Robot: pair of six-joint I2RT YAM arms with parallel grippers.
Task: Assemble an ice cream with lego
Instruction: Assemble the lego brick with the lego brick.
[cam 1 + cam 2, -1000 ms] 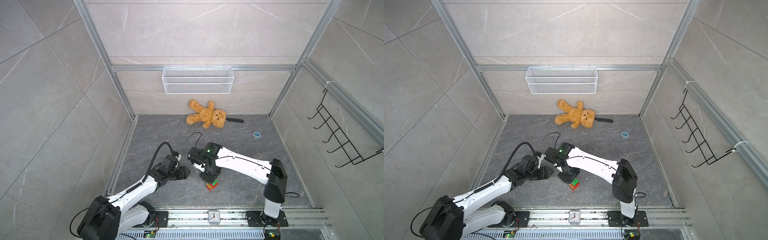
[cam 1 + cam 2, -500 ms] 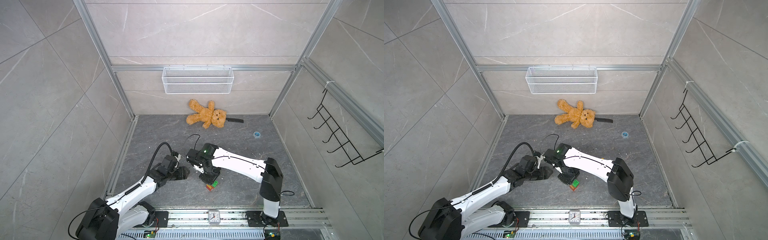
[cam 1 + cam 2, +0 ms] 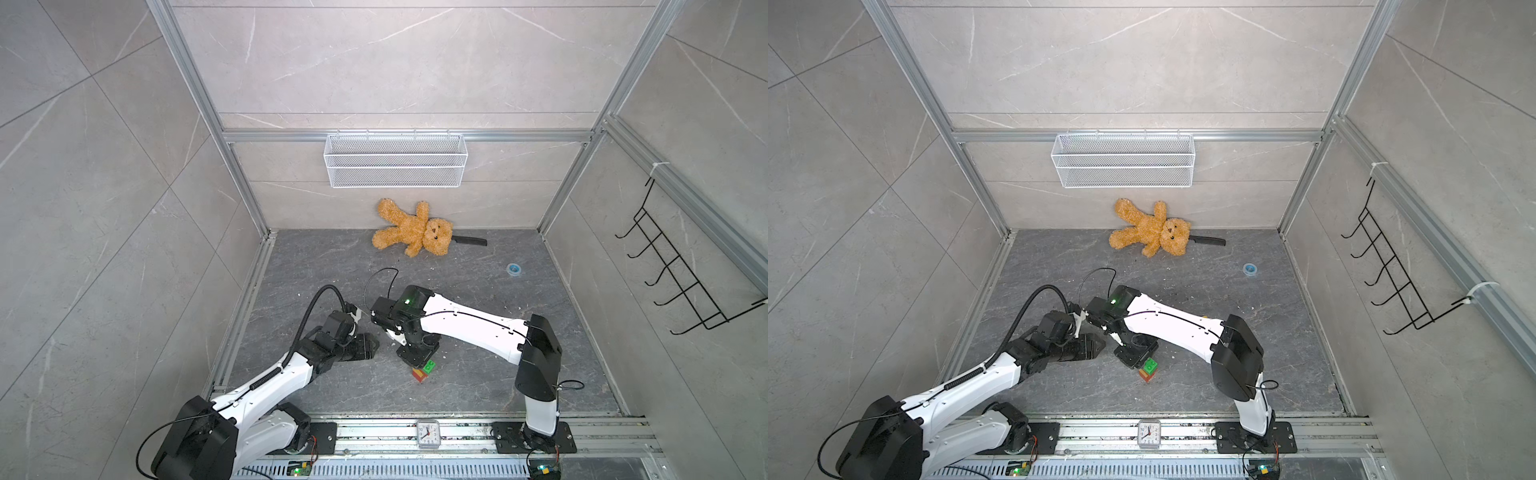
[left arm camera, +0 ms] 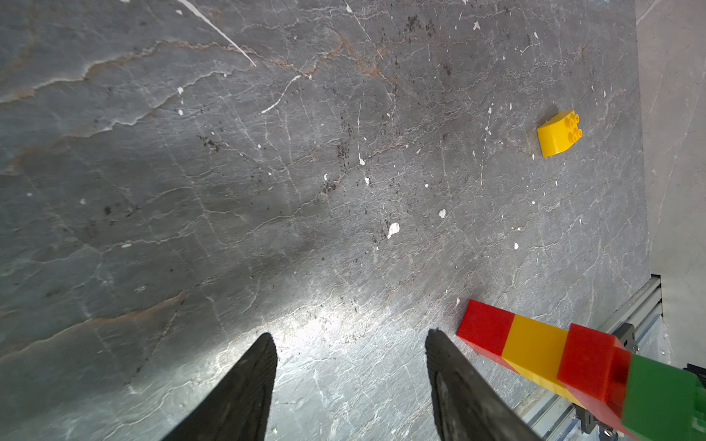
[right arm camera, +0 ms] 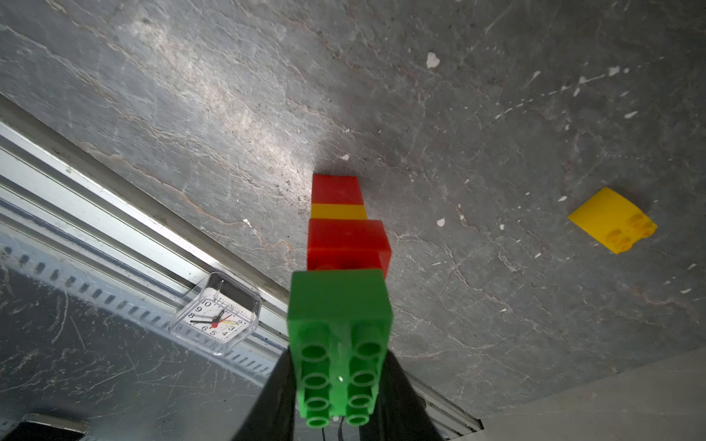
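Note:
A joined lego stack (image 3: 424, 370) (image 3: 1149, 370) of red, yellow, red and green bricks hangs tilted near the front of the floor. Its red end (image 5: 336, 189) is low, by the floor. My right gripper (image 5: 338, 359) (image 3: 417, 357) is shut on the green brick (image 5: 340, 305), one finger on each side. A loose round-topped yellow brick (image 5: 611, 219) (image 4: 557, 133) lies on its side on the floor, apart from the stack. My left gripper (image 4: 349, 336) (image 3: 372, 345) is open and holds nothing, low over bare floor just left of the stack (image 4: 535, 351).
A brown teddy bear (image 3: 411, 230) lies at the back wall with a black handle (image 3: 469, 240) beside it. A small blue ring (image 3: 514, 269) sits at the back right. A wire basket (image 3: 395, 166) hangs on the back wall. A clock (image 3: 428, 433) stands on the front rail.
My right arm's wrist and elbow have swung slightly left while the stack stays in nearly the same spot. The left arm has barely moved.

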